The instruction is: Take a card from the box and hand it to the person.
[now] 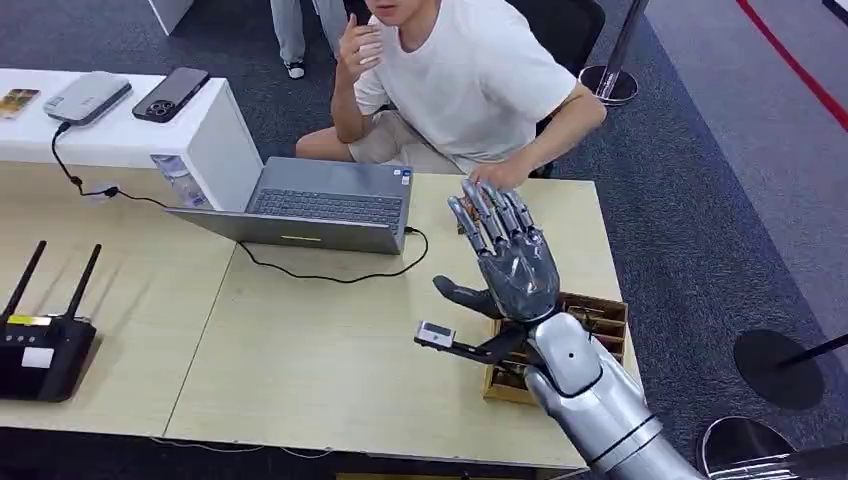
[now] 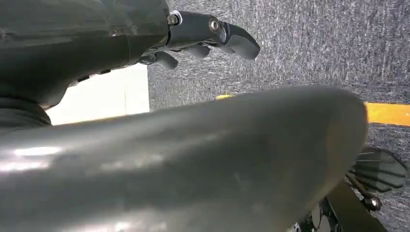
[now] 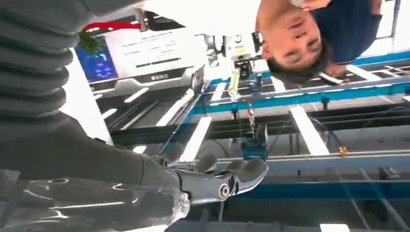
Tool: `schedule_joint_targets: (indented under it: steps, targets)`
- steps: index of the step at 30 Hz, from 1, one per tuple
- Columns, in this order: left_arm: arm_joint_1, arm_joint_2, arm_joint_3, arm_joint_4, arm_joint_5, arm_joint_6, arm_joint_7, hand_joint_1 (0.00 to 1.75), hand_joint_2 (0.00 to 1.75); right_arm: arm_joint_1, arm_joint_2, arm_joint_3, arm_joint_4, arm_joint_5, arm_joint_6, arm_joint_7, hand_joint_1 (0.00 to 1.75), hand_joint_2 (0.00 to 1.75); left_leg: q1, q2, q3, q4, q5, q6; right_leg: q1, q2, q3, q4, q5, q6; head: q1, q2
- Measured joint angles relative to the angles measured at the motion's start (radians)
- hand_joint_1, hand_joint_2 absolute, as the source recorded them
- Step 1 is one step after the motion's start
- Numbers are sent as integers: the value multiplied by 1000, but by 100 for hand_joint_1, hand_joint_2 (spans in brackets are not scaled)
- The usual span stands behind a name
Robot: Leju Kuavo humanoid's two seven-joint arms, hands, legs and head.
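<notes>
Now one right hand (image 1: 515,265) raised, fingers spread; one box (image 1: 600,318).

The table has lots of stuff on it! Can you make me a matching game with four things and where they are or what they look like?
Things:
1. laptop
2. router
3. wooden box
4. phone

Clues:
A. black with antennas, at the table's left edge
B. lying on the white counter
C. open, in front of the person
D. beside the raised right hand

Pairs: 1-C, 2-A, 3-D, 4-B
</notes>
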Motion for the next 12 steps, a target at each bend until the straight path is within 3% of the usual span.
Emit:
schedule_joint_targets:
  steps: [6, 9, 12]
  targets:
    - [0, 0, 0, 0, 10, 7, -2, 0, 0, 37, 69, -186, -13, -62, -1, -260, 0, 0, 0, 0, 0, 0, 0, 0, 0, 0, 0, 0, 0, 0, 0, 0]
    - [0, 0, 0, 0, 13, 10, -4, 0, 0, 44, 107, -286, -18, -59, -1, -337, 0, 0, 0, 0, 0, 0, 0, 0, 0, 0, 0, 0, 0, 0, 0, 0]
    - [0, 0, 0, 0, 13, 11, -4, 0, 0, 52, 134, -360, -18, -55, -1, -370, 0, 0, 0, 0, 0, 0, 0, 0, 0, 0, 0, 0, 0, 0, 0, 0]
